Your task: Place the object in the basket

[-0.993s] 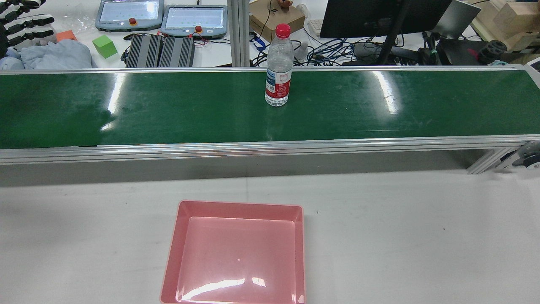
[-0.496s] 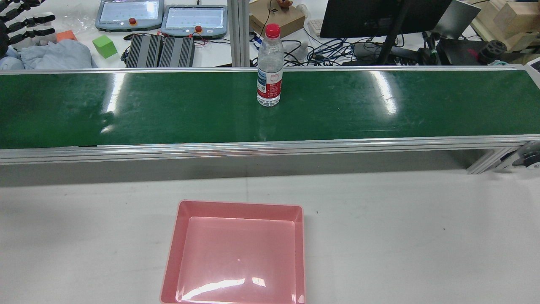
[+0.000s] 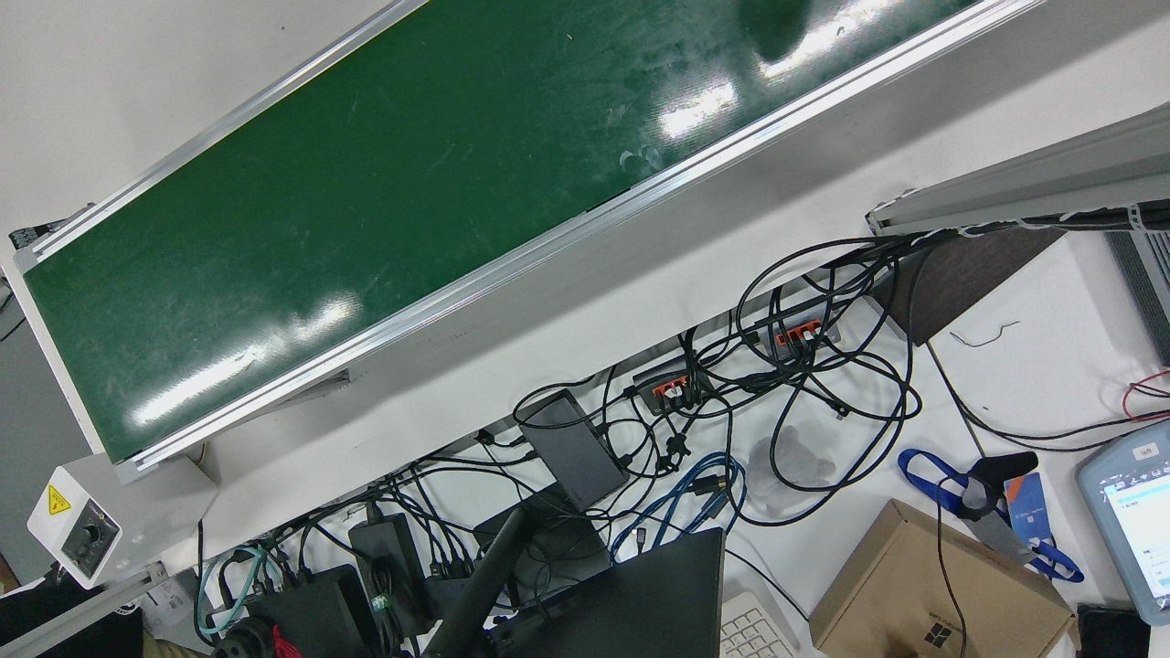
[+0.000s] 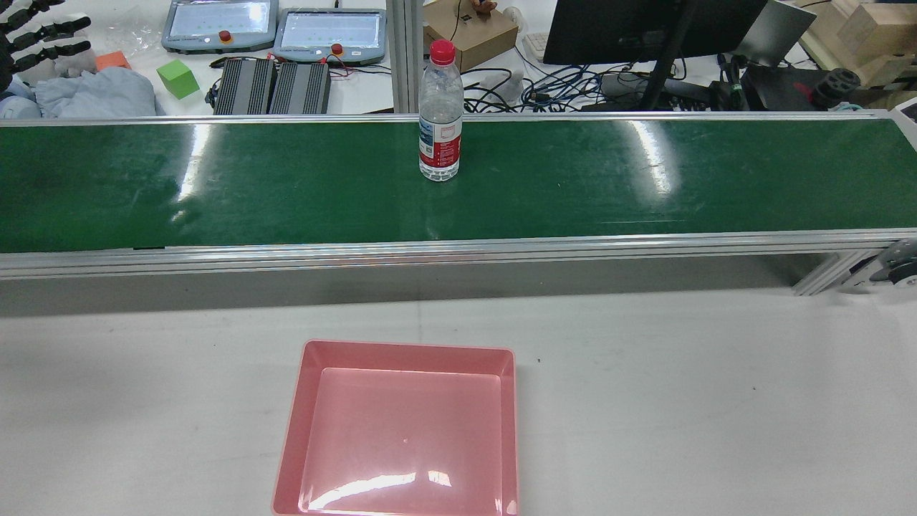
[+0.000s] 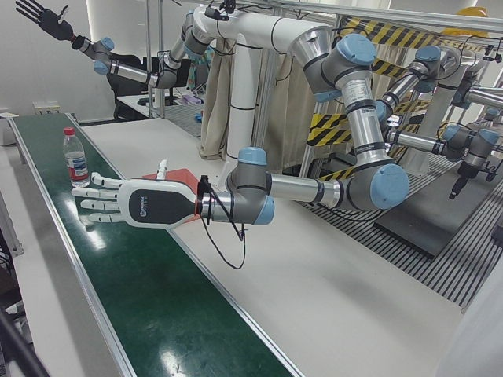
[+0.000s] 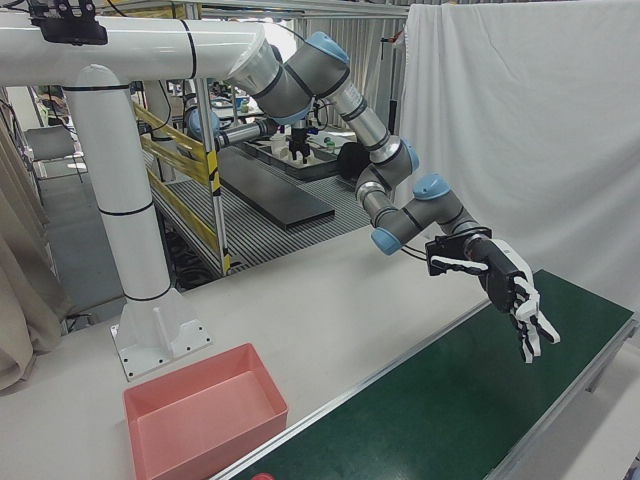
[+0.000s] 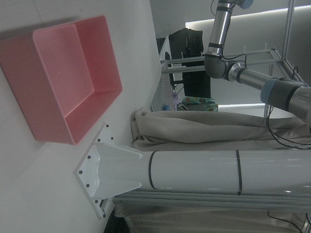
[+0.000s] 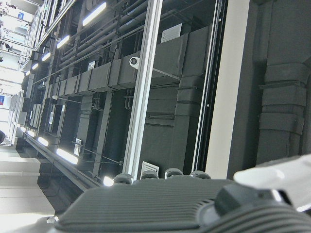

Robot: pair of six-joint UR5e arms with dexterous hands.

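A clear water bottle (image 4: 440, 115) with a red cap and red label stands upright on the green belt (image 4: 645, 179), near its far edge; it also shows in the left-front view (image 5: 75, 161). The empty pink basket (image 4: 408, 349) sits on the white table in front of the belt, and it shows in the right-front view (image 6: 215, 440) and the left hand view (image 7: 48, 131). My left hand (image 5: 118, 203) is open with fingers spread, above the belt's left end, well apart from the bottle. Only its fingertips (image 4: 39, 36) show in the rear view. My right hand (image 5: 43, 16) is open and raised high.
Behind the belt is a cluttered desk with two teach pendants (image 4: 272, 29), a green cube (image 4: 177, 77), a monitor (image 4: 645, 29) and cables. The belt has aluminium side rails (image 4: 458, 251). My white pedestal (image 6: 130, 250) stands behind the basket.
The bottle has travelled left along the belt, staying upright. My left hand's fingertips have shifted slightly up and left at the view's corner. The basket has not moved.
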